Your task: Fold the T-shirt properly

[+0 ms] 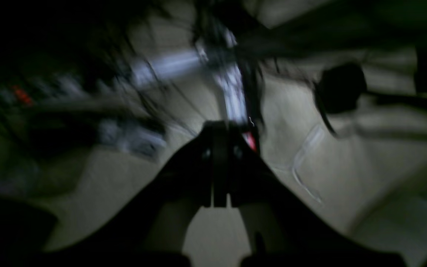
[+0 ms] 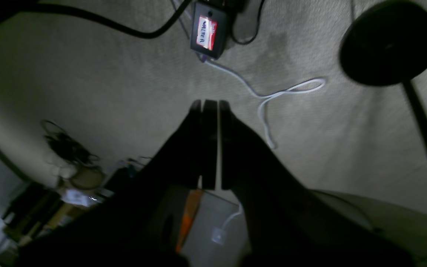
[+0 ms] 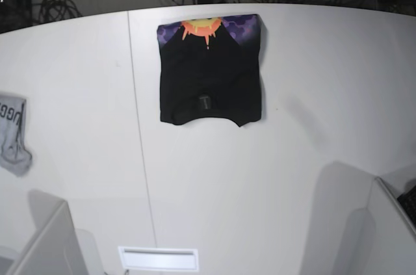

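The T-shirt (image 3: 211,73) lies folded into a rough black square on the white table (image 3: 312,158) in the base view. Its orange sun and purple cloud print shows along the far edge, and a small label sits near its front edge. Neither gripper appears in the base view. In the left wrist view, which is blurred, my left gripper (image 1: 221,128) is shut with nothing in it, over carpeted floor. My right gripper (image 2: 209,104) is also shut and empty in the right wrist view, again over carpet. No cloth shows in either wrist view.
A small grey garment (image 3: 13,132) lies on the table at the base view's left edge. Pale arm housings (image 3: 45,242) fill the base view's bottom corners. On the carpet lie a black labelled box (image 2: 208,31), a white cable (image 2: 272,96) and a round black stand base (image 2: 389,40).
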Available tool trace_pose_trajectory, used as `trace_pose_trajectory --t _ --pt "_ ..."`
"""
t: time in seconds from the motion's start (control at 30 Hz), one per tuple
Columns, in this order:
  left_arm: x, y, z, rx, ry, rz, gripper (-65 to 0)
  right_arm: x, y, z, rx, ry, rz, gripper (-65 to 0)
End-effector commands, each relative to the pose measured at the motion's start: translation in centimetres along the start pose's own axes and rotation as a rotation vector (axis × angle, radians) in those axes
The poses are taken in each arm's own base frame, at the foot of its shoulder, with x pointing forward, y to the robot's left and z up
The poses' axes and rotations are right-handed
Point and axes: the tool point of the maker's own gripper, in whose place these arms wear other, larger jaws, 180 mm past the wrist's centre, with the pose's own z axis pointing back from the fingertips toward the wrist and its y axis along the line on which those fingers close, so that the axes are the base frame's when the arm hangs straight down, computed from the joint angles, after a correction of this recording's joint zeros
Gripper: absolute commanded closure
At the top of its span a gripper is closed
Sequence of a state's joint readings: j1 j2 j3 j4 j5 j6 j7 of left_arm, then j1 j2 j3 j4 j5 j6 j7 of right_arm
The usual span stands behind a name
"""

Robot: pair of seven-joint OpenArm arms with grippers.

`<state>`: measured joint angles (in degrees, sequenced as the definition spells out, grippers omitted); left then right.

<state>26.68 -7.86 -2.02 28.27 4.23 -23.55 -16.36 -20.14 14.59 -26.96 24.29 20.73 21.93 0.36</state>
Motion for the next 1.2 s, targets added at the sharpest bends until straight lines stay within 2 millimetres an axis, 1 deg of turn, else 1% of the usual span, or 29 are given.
trace_pose_trajectory --t 0.0,0.03,0.07,0.13,0.2,0.27,0.33,0.5,0.7,0.77,0.83,0.87,0.93,1.07,1.17 --pt "-0.5 0.3 -0.1 0.005 0.014 0.017 0.0 -0.1 -0.9 0.3 -0.013 -0.004 -0.003 0.0" --pt "-0.9 0.5 -0.4 0.008 0.038 0.035 0.0 0.6 -1.4 0.2 -0.022 -0.019 -0.008 0.0" --pt "-1.2 0.6 -0.7 0.012 0.055 0.054 0.0 1.2 -1.3 0.0 -0.022 -0.034 -0.015 0.0" --pt "-1.0 0.9 -1.3 0.019 0.07 0.08 0.0 2.9 -1.0 -0.4 -0.023 -0.075 -0.026 0.0" --pt "-0.4 1.2 -1.6 0.027 0.048 0.103 0.0 4.0 -1.0 -0.7 -0.029 -0.091 -0.038 0.0" --pt "0.3 1.4 -1.8 0.032 0.019 0.116 0.0 4.5 -0.8 -1.1 -0.046 -0.09 -0.052 0.0" --pt "1.2 1.5 -2.0 0.032 -0.004 0.111 0.0 4.7 -1.6 -1.2 -0.101 -0.104 -0.056 0.0" --pt "2.6 2.1 -2.2 0.038 -0.039 0.099 0.0 5.5 -3.3 -0.9 -0.213 -0.165 -0.048 0.0" --pt "2.6 2.3 -2.1 0.041 -0.043 0.096 0.0 5.4 -4.2 -0.6 -0.262 -0.168 -0.056 0.0" --pt "2.7 2.3 -2.1 0.041 -0.044 0.096 0.0 4.9 -3.9 -0.8 -0.259 -0.158 -0.059 0.0" --pt "2.7 2.1 -2.2 0.038 -0.046 0.097 0.0 4.4 -3.0 -1.1 -0.245 -0.152 -0.062 0.0" --pt "2.8 2.0 -2.3 0.037 -0.048 0.097 0.0 4.5 -2.7 -1.2 -0.24 -0.153 -0.063 0.0" --pt "2.9 1.9 -2.4 0.032 -0.049 0.093 0.0 4.5 -2.5 -1.3 -0.236 -0.151 -0.06 0.0" --pt "3.9 1.8 -2.8 0.024 -0.057 0.078 0.0 4.5 -2.5 -1.3 -0.237 -0.151 -0.063 0.0" --pt "3.9 1.8 -2.8 0.024 -0.056 0.078 0.0 4.5 -2.5 -1.3 -0.237 -0.151 -0.063 0.0"
